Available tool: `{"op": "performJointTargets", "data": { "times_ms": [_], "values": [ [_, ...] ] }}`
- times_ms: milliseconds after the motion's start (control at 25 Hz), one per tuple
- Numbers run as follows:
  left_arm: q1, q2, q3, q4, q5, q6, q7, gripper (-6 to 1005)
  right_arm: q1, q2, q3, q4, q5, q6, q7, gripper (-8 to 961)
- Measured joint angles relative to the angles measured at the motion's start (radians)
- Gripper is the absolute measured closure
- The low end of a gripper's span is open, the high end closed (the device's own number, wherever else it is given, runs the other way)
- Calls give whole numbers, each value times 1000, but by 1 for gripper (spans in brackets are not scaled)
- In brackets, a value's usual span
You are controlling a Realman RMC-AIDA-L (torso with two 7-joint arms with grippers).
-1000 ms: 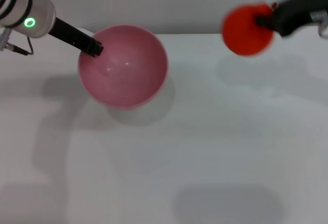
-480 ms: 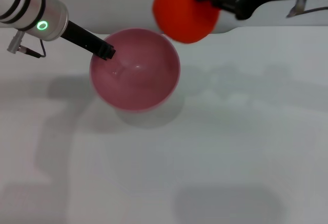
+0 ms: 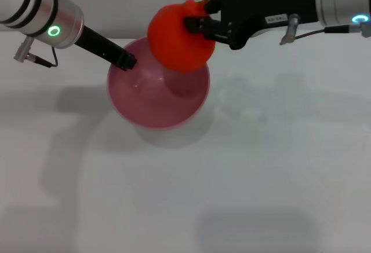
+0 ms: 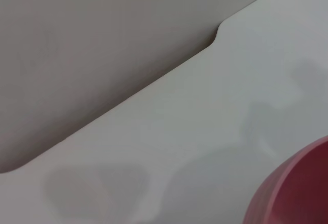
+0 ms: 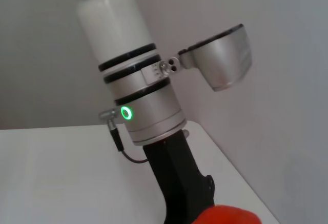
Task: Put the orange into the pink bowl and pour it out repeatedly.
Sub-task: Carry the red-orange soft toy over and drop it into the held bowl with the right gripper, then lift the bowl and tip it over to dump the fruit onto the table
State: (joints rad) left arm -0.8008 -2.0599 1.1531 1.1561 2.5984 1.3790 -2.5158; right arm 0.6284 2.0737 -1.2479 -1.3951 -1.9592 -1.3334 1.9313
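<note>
The orange (image 3: 174,39) hangs over the far right part of the pink bowl (image 3: 145,99), with my right gripper (image 3: 198,22) shut on it from the right. On the bowl's far left rim my left gripper (image 3: 126,62) is shut, holding the bowl above its shadow on the table. Inside, the bowl holds nothing; the fruit hides part of its far rim. In the left wrist view a piece of the pink bowl (image 4: 297,190) shows at one corner. The right wrist view has the top of the orange (image 5: 225,215) at its edge and the left arm (image 5: 138,90) behind it.
The white table (image 3: 243,172) spreads out in front of and to the right of the bowl. Its far edge meets a grey wall (image 3: 145,4) just behind both grippers. Nothing else lies on the table.
My right gripper has carried the orange leftward from the far right to above the bowl. The left gripper and the bowl have shifted slightly to the right.
</note>
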Motion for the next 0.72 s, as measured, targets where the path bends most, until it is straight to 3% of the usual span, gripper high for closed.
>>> {"op": "performJointTargets", "data": {
  "times_ms": [720],
  "values": [
    [10, 0, 15, -17, -3, -3, 11, 957, -18, 0, -4, 18, 13, 70, -16, 468]
  ]
}}
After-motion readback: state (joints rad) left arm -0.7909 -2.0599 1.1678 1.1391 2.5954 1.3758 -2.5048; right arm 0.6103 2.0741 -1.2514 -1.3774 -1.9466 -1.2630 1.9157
